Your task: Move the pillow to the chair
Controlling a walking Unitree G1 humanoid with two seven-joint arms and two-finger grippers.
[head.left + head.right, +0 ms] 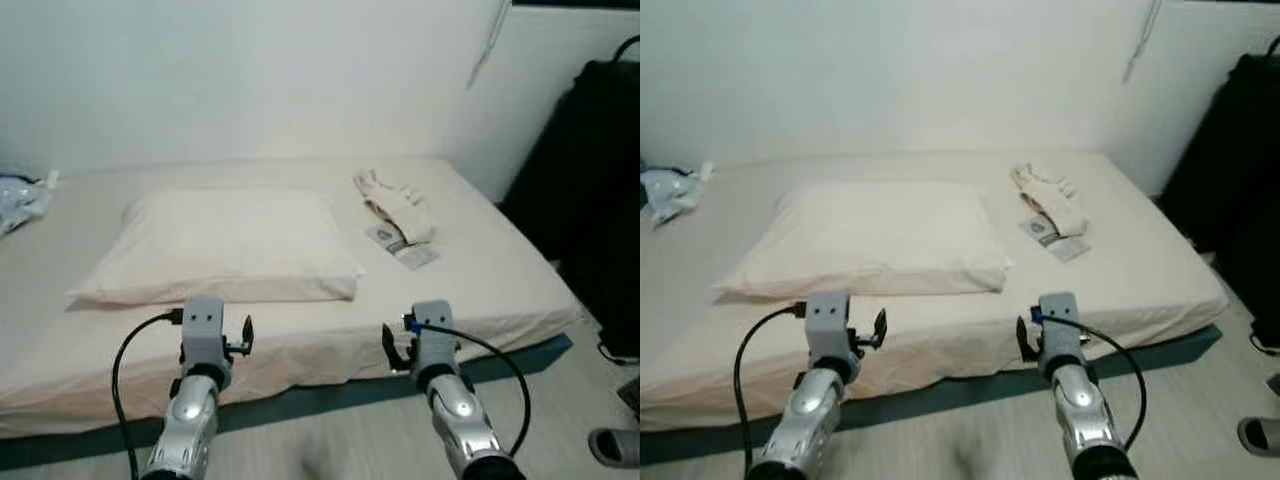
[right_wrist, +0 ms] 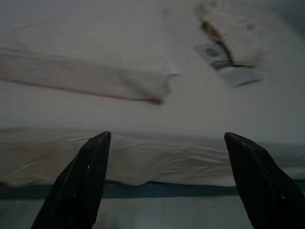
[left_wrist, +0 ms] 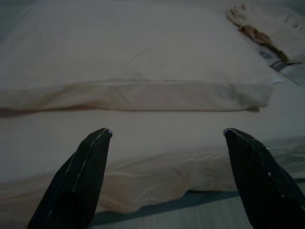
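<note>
A cream pillow [image 1: 225,245] lies flat on the bed [image 1: 500,280], left of the middle. My left gripper [image 3: 167,138] is held in front of the bed's near edge, open, facing the pillow's [image 3: 138,62] long front side with nothing between its fingers. To the right, my right gripper [image 2: 167,138] is also open and short of the bed edge, looking past the pillow's right corner [image 2: 157,88]. Neither gripper touches the pillow. A black chair [image 1: 600,200] stands by the bed's right side.
A folded cream cloth [image 1: 400,205] and a small packet [image 1: 408,250] lie on the bed right of the pillow. Crumpled bluish things [image 1: 20,200] sit at the bed's far left. A slipper [image 1: 615,445] lies on the floor at the right. A white wall rises behind the bed.
</note>
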